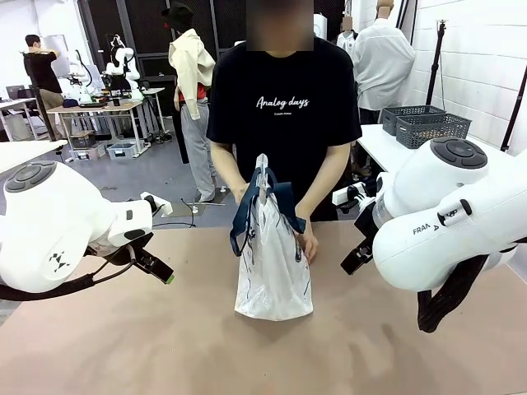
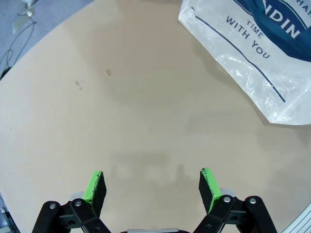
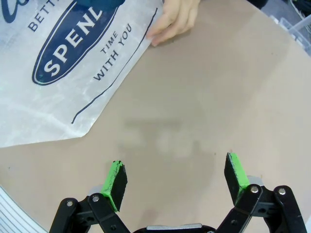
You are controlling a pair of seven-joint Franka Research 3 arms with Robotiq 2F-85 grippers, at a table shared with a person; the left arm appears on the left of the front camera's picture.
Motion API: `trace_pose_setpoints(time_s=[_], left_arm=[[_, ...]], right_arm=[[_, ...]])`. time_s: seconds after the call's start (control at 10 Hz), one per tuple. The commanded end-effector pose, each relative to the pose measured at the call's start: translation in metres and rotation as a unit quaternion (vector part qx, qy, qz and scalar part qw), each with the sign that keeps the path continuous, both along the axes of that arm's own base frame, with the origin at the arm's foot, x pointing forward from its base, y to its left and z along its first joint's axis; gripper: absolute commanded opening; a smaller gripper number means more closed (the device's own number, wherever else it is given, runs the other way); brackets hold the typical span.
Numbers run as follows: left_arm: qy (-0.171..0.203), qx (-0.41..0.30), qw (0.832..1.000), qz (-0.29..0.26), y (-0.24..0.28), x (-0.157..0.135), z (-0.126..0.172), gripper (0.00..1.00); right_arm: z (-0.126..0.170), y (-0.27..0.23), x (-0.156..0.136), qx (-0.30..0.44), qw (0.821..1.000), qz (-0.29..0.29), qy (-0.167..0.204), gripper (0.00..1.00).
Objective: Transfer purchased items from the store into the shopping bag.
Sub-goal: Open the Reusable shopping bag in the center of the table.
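Bag is standing upright mid-table, a bit toward the far edge, long axis vertical, navy handles bunched at the top. The person at the far edge is propping it: one hand up at the handles, the other hand flat against the bag's side on the robot's right. Left gripper is released, jaws wide apart, nothing between the green pads, hovering over bare table near the left edge; from it the bag lies ahead and off to the robot's right, with only the printed lower corner in its wrist view. Right gripper is likewise released and empty, over bare table toward the right edge; the bag is off to its left, and the oval SPEND label faces that camera. The bag sits between the two grippers, touching neither. In the front view the right one looks slightly nearer, though there's not much in it. My read: this is setup, nothing loaded yet. The move ahead hinges on the bag mouth facing up and staying held. Can't tell from the front view whether the mouth is actually open, because the handles and the person's hand cover it. The film looks thin and floppy, so it could fold or tip if the person lets go.
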State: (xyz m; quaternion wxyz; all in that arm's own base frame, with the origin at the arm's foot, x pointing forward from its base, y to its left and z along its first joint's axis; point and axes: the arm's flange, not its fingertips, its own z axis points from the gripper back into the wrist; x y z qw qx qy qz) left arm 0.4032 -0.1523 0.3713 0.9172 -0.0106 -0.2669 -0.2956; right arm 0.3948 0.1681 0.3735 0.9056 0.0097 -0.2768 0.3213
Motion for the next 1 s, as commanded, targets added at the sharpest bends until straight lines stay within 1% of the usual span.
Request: trace_pose_setpoints(time_s=[0.0,0.9], left_arm=[[0.000,0.000,1.000,0.001,0.0010,0.0003,0.0001,1.00],[0.000,0.000,1.000,0.001,0.0010,0.0003,0.0001,1.00]], right_arm=[[0.0000,-0.0001,0.0000,0.000,1.000,0.000,0.000,1.00],[0.0000,-0.0001,0.0000,0.000,1.000,0.000,0.000,1.00]])
